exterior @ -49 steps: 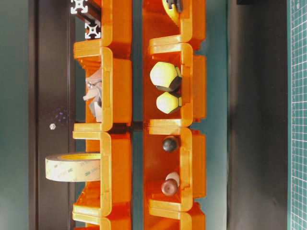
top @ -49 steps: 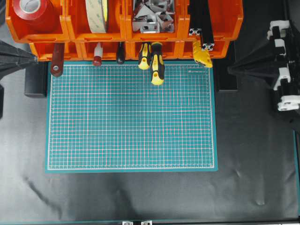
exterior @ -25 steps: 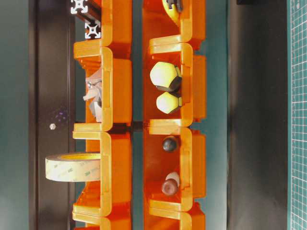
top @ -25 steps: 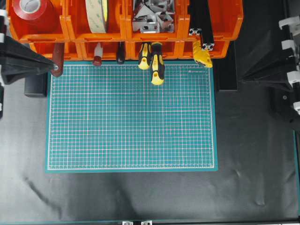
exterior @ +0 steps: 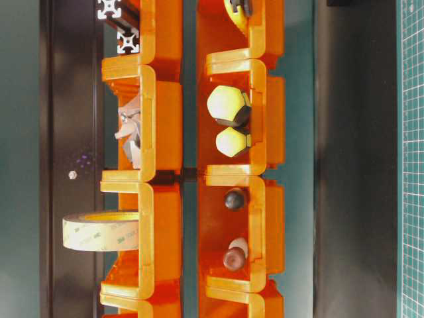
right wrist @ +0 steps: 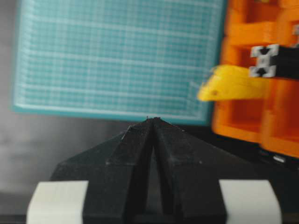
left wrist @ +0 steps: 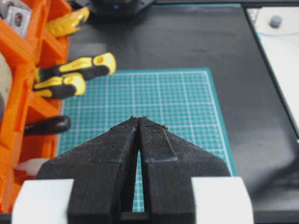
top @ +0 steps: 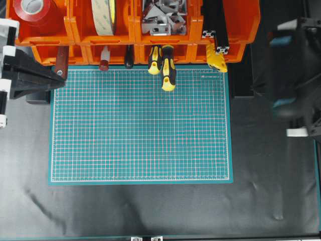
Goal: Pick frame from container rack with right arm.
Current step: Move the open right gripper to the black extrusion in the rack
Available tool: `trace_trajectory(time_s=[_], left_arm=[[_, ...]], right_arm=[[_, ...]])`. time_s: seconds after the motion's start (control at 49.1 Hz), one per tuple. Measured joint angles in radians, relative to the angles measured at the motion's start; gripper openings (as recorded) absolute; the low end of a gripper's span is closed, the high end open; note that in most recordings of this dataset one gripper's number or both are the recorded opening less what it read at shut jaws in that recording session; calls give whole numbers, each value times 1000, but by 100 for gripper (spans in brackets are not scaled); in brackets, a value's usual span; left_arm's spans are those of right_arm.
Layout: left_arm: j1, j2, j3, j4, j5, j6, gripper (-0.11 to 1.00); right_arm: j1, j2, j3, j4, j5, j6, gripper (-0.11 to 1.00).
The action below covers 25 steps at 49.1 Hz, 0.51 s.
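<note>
Two black frames (top: 215, 20) lie in the top right bin of the orange container rack (top: 133, 32), silvery cut ends facing the mat. Their ends also show in the table-level view (exterior: 127, 42) and in the right wrist view (right wrist: 264, 59). My right arm (top: 291, 70) is blurred at the right edge, apart from the rack. The right gripper (right wrist: 152, 119) is shut and empty, over black table just off the mat's edge. My left gripper (top: 63, 80) is shut and empty at the mat's left edge; it also shows in the left wrist view (left wrist: 139, 117).
The green cutting mat (top: 140, 130) lies in front of the rack. Yellow-black screwdrivers (top: 168, 70) and a yellow tool (top: 216, 59) stick out of the lower bins. Grey brackets (top: 163, 17), a tape roll (top: 104, 15) and red tape (top: 35, 12) fill upper bins. A black block (top: 243, 80) lies right of the mat.
My right arm has turned and shifted at the right edge, now blurred with its boxy module on top. My left gripper has come in to the mat's left edge.
</note>
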Motion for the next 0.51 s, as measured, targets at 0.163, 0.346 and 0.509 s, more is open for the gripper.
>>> trace_trajectory(time_s=[0.163, 0.346, 0.509], left_arm=[[-15, -2, 0, 0, 3, -29, 0], [-23, -9, 0, 0, 3, -46, 0], [-25, -9, 0, 0, 3, -51, 0]], right_arm=[[138, 94, -29, -285, 123, 97, -1], [302, 187, 43, -603, 241, 183, -1], [402, 238, 63, -769, 347, 232, -1]])
